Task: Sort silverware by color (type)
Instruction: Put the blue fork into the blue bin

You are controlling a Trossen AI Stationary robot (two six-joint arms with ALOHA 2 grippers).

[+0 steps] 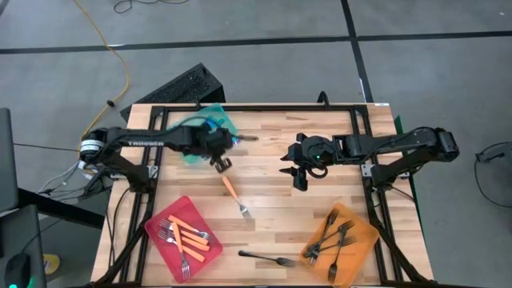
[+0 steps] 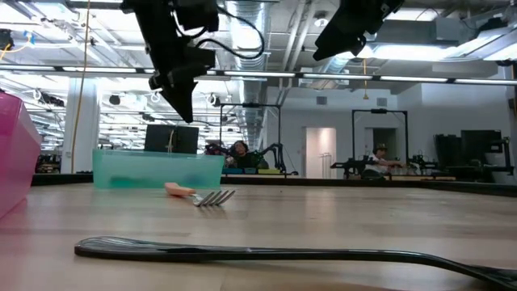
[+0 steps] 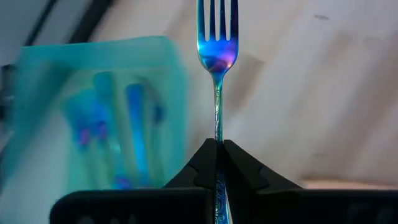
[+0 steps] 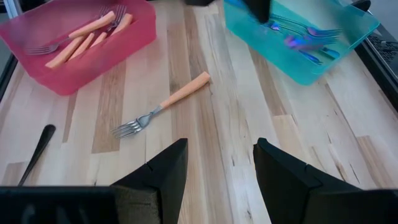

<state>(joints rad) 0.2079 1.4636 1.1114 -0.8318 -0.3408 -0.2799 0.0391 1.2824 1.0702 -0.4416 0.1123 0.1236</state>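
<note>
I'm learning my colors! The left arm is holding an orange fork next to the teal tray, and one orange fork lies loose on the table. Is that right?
Not quite. The fork in the left gripper is blue, not orange; the left wrist view shows it pinched between the shut fingers. The rest holds: it is next to the teal tray, and one orange fork lies loose on the table.

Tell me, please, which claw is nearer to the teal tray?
The left claw: it hangs at the teal tray's edge, shut on a blue fork. The right claw hovers open farther off, over mid-table.

2 forks lie between 3 trays (image 1: pixel 182 237).
</note>
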